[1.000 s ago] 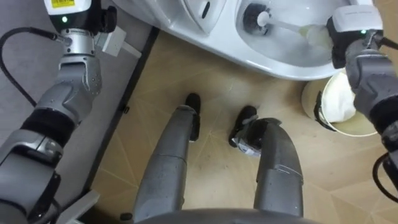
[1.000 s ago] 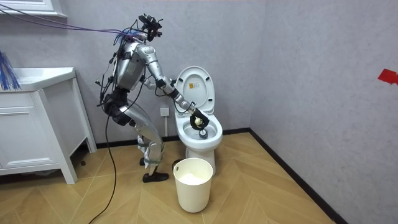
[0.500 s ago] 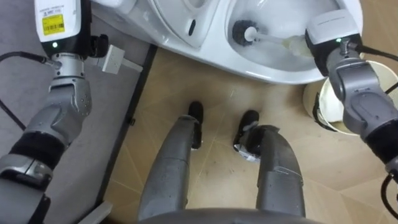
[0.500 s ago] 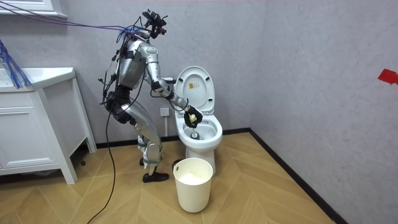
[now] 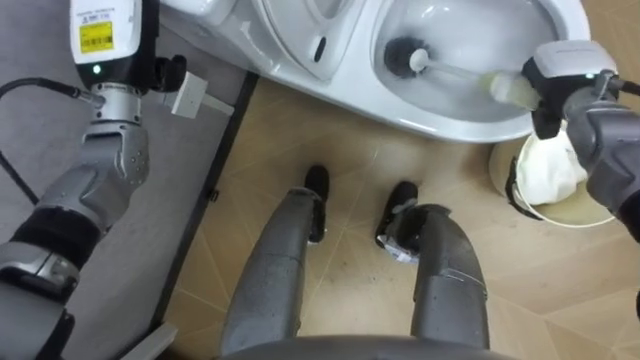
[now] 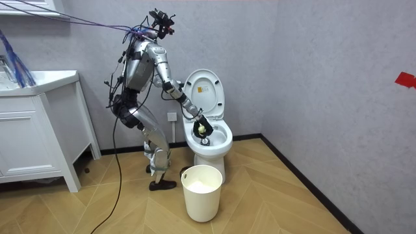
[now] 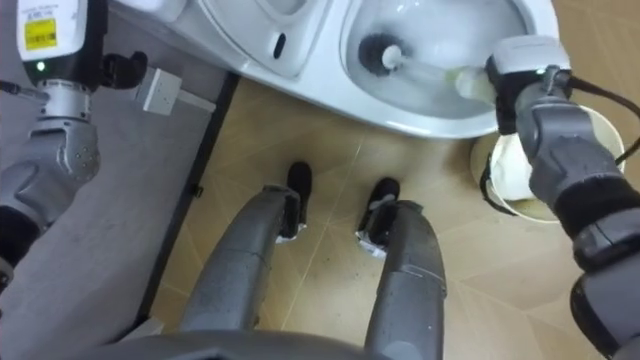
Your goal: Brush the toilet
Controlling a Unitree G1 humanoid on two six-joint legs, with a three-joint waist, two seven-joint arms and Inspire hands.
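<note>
In the bowl [image 5: 440, 112], brush head [image 5: 405, 57] at the bottom, right robot hand [image 5: 562, 78] closed round the handle [image 5: 462, 74]. Scrub underway, walls likely left. Left robot hand [image 5: 105, 40]: can't tell.

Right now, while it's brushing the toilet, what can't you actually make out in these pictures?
Right hand: in both eye views its back hides its grip on the toilet brush; in the room view both look too small.
Brush head: contact with the toilet bowl is unclear from above.
Bin: partly behind the right arm in the eye views; contents only partly visible.
</note>
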